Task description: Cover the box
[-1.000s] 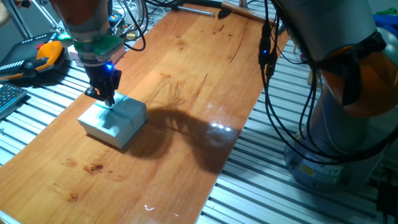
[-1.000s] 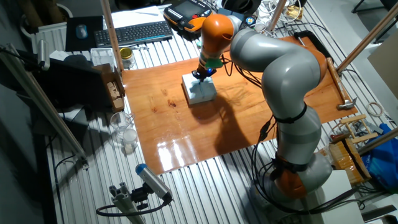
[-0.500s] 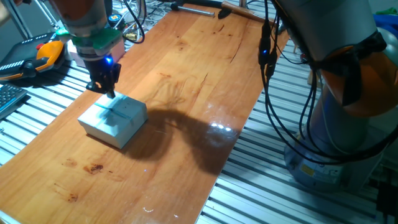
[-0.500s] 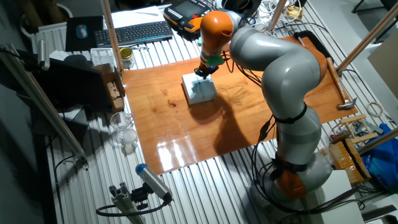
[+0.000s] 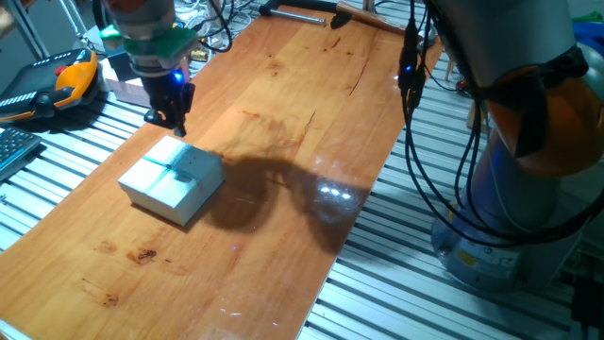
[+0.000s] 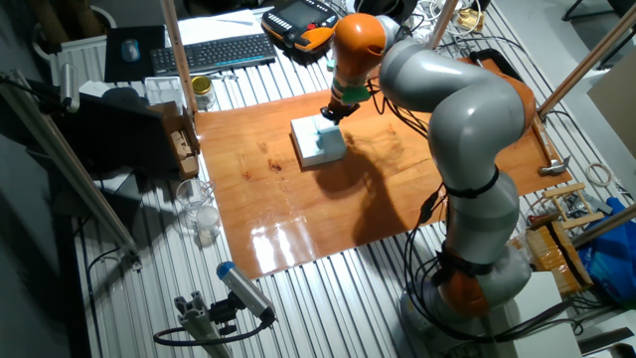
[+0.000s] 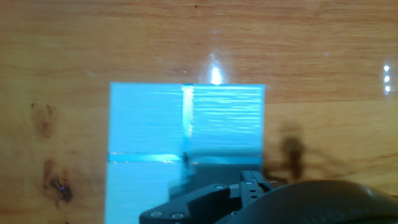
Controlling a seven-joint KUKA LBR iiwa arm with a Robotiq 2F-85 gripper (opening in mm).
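Note:
The box [image 5: 173, 179] sits on the wooden table [image 5: 283, 113] at its left side. A pale blue lid with a thin crossed ribbon sits on it, so its dark interior is hidden. It also shows in the other fixed view [image 6: 318, 142] and fills part of the hand view [image 7: 186, 134]. My gripper [image 5: 173, 123] hangs above the box's far edge, clear of the lid, holding nothing, with its fingers fully shut. It also shows in the other fixed view [image 6: 332, 112].
An orange teach pendant [image 5: 64, 83] and a keyboard [image 6: 214, 52] lie on the slatted bench beyond the table's left edge. A hammer [image 6: 552, 165] lies at the far end. Black cables [image 5: 411, 104] hang from the arm over the right edge.
My gripper has risen off the lid and moved slightly back and to the right. The lidded box has stayed in place.

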